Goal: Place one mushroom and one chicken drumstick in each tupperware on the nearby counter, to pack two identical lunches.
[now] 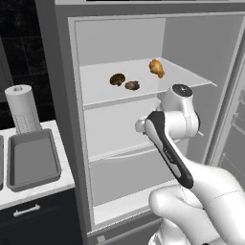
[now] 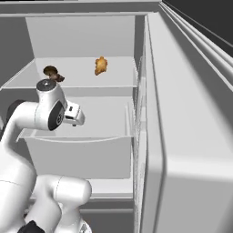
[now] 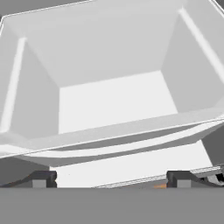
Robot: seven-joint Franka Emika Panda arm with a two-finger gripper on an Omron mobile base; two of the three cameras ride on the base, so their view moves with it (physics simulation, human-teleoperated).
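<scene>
Two brown mushrooms [image 1: 117,79] [image 1: 132,85] and a golden chicken drumstick [image 1: 156,68] lie on the upper shelf of the open fridge. From the right base view I see a mushroom [image 2: 51,70] and the drumstick [image 2: 100,65]. An empty grey tupperware [image 1: 31,160] sits on the white counter [image 1: 60,143] left of the fridge, and the edge of a second one [image 1: 1,162] shows beside it. My gripper [image 3: 111,178] is open and holds nothing. Below the food shelf, it points into an empty white fridge drawer [image 3: 109,105].
A paper towel roll [image 1: 23,109] stands behind the tupperware. The fridge door [image 2: 182,136] hangs open close on the right. My own arm [image 1: 172,143] partly blocks the lower shelves.
</scene>
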